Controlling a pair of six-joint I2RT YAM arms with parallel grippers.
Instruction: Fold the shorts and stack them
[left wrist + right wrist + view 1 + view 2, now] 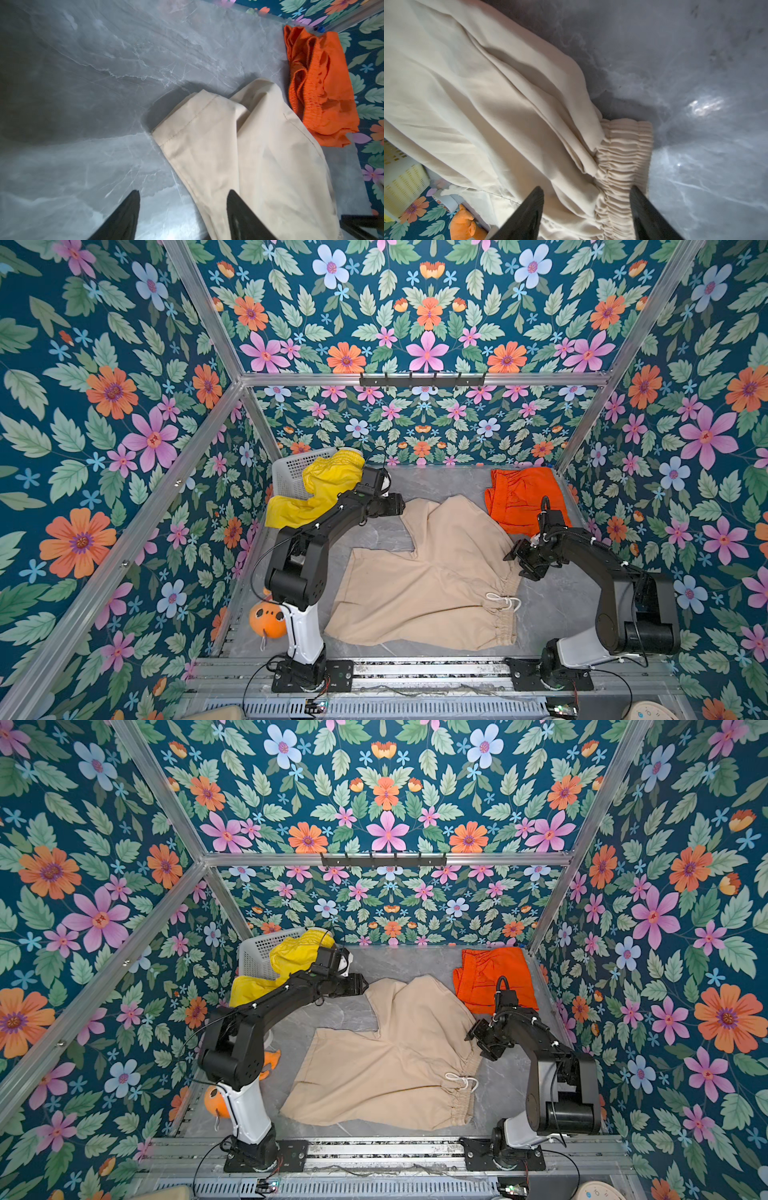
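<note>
Your beige cloth shorts with the white drawstring (432, 580) lay spread flat across the middle of the grey marble-patterned table (449, 485), with the waistband toward your right arm and the legs toward your left. The bright orange cloth shorts (521, 497) sat in a compact, rumpled fold at the far right corner, just beside the beige leg. The bright yellow cloth shorts (328, 481) hung over the rim of the white perforated plastic basket (289, 477) at the far left. Your left gripper (183, 192) hovered by the far leg near its hem, jaws well apart, one finger over cloth and one over bare table, holding nothing. Your right gripper (586, 188) stood just as wide, straddling the gathered elastic waistband (623, 155) near its far end, with nothing pinched. By my reading, the cloth was light, thin and limp. It would sag between two grips, crease wherever it bunched and slide easily on that smooth tabletop. The ruched waistband end looked like the firmest bite for your right side. On the left, you would have wanted the stitched hem corner, pinched through both layers so the under-layer did not trail. The loose drawstring (505, 601) could have snagged a finger.
</note>
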